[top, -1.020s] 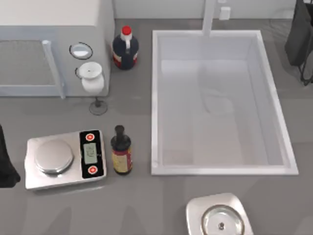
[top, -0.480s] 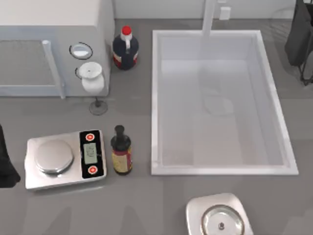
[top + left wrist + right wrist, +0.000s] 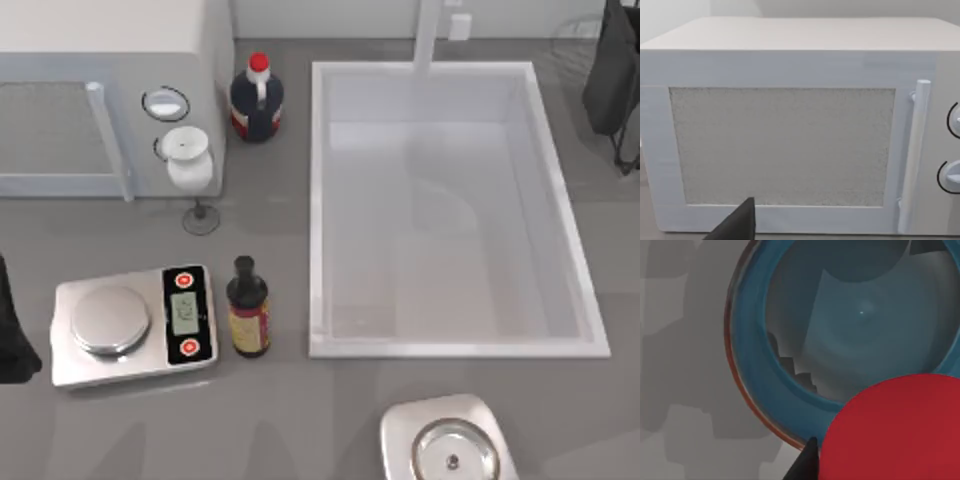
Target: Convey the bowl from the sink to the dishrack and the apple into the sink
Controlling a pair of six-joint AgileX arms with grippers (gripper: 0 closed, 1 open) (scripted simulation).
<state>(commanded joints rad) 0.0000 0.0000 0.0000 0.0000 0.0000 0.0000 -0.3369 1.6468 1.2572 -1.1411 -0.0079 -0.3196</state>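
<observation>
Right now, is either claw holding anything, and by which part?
Yes, the right claw holds the apple by its side. In the right wrist view the apple sits close against the right claw, in front of the bowl, with a finger pressed to its side.

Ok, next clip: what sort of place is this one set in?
It looks like a rendered kitchen counter. A large white sink with a faucet sits at the right, a white microwave at the back left, and a kitchen scale and two dark bottles stand on the grey worktop between them.

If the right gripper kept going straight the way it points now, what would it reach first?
Probably the bowl, which sits behind the held apple in the right wrist view. Depth is unclear.
</observation>
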